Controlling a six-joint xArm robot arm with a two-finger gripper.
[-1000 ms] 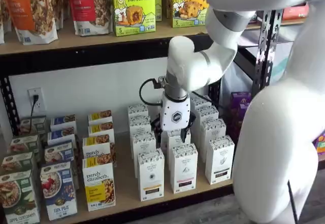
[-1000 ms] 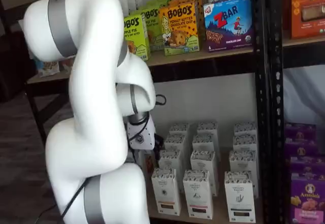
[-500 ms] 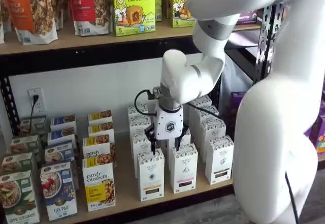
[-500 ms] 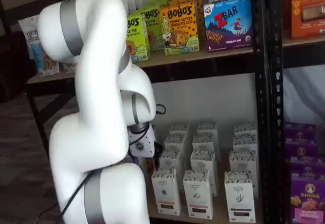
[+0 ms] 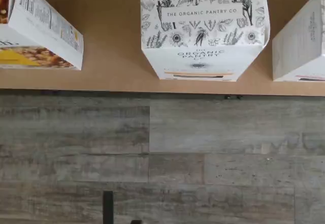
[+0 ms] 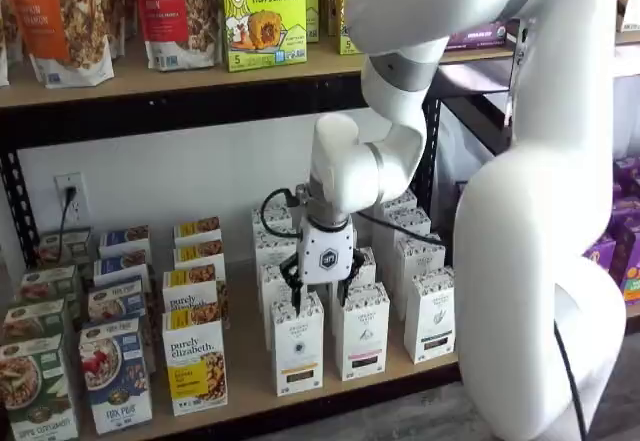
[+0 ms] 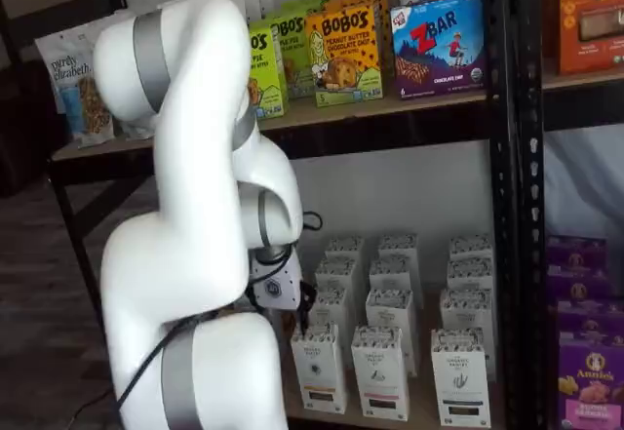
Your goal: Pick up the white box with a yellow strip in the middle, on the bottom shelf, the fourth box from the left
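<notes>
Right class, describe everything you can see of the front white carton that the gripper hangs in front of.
The white box is a tall, narrow cardboard carton standing upright at the front edge of the bottom shelf, first in its row. Its top carries black botanical drawings and the words "The Organic Pantry Co"; a yellowish-brown strip sits low on its front. The gripper hangs in front of it, fingers apart, apparently not gripping.

A mock grocery aisle: black metal racking [image 7: 507, 196] with wooden boards, stocked in neat rows with granola bags [image 6: 62, 16], snack-bar boxes [image 7: 441, 42] and white cartons [image 6: 362, 331].
</notes>
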